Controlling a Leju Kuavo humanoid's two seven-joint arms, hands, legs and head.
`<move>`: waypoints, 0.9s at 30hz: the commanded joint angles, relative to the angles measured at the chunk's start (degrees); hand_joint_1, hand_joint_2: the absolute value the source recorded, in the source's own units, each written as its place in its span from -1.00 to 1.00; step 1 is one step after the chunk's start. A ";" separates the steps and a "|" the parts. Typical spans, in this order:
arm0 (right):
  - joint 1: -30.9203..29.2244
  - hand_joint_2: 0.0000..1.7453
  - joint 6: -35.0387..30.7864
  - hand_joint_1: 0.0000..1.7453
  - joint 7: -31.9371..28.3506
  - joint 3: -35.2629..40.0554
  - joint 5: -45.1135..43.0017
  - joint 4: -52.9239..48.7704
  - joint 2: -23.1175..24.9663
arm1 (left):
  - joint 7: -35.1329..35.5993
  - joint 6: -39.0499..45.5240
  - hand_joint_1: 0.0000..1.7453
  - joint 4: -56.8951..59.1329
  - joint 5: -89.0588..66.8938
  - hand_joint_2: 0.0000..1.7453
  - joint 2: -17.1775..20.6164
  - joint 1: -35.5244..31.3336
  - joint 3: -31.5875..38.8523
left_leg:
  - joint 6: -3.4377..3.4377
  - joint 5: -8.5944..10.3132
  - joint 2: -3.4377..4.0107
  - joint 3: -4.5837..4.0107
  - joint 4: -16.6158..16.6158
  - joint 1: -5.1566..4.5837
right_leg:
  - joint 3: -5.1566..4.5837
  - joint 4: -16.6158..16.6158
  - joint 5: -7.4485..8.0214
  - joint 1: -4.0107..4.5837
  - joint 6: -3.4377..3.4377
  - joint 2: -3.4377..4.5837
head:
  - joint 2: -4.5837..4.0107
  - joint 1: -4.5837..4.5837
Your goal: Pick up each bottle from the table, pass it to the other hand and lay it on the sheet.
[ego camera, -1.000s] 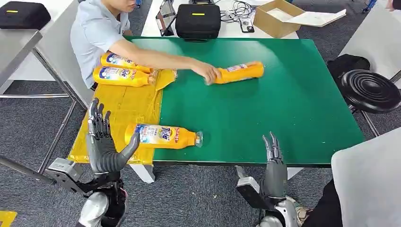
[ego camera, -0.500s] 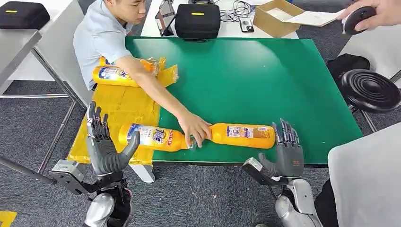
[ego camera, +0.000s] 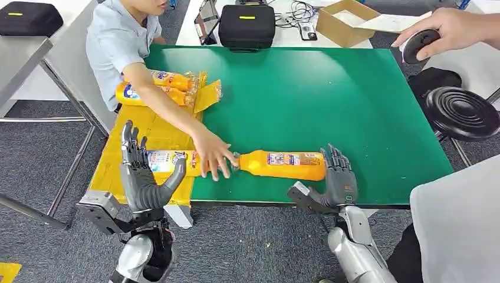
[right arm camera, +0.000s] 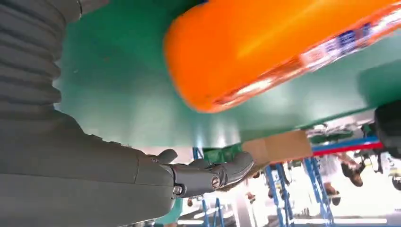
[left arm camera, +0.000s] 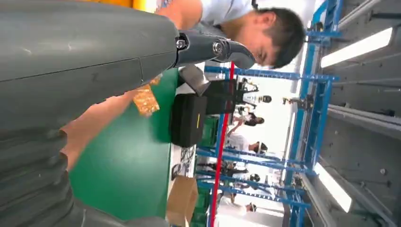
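At the desk's [ego camera: 365, 118] near edge your right hand [ego camera: 339, 180] stood unclenched, holding nothing, just beside the base of the lying orange detergent bottle [ego camera: 283, 165]. Rigid, smooth, likely slippery plastic: you'd best wrap its thick body. Your left hand [ego camera: 141, 174] was released too. Farther off, a person's hand [ego camera: 212, 156] rested near its neck.

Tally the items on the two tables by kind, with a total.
Orange plastic detergent bottles: 4, on the green table: two far on the yellow sheet, one near, one off it
Black zipped cases: 2
Brown cardboard boxes: 1
Total: 7
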 commanded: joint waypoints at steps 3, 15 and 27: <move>-7.41 1.00 2.39 -1.00 0.48 3.39 -0.93 11.58 3.15 | 1.19 0.33 -1.00 6.04 0.52 1.00 0.41 -4.03 -2.24 | -0.08 -0.08 0.11 0.15 0.01 0.07 | 0.14 -0.04 -0.03 0.08 -0.12 0.09 | 0.00 0.02; -10.51 1.00 8.66 -1.00 4.70 4.27 -0.96 16.75 3.28 | 1.85 0.12 -1.00 7.52 0.76 1.00 0.53 -5.42 -2.95 | -0.07 -0.06 0.05 0.11 0.00 0.06 | 0.11 -0.03 -0.03 0.06 -0.11 0.04 | 0.00 0.02; -12.86 1.00 15.12 -1.00 10.21 4.55 -0.67 20.60 1.50 | 3.10 -0.91 -1.00 9.26 1.33 1.00 0.34 -6.56 -3.64 | -0.07 -0.01 -0.11 0.21 0.00 0.09 | 0.24 -0.08 -0.02 0.09 -0.11 -0.13 | 0.00 0.02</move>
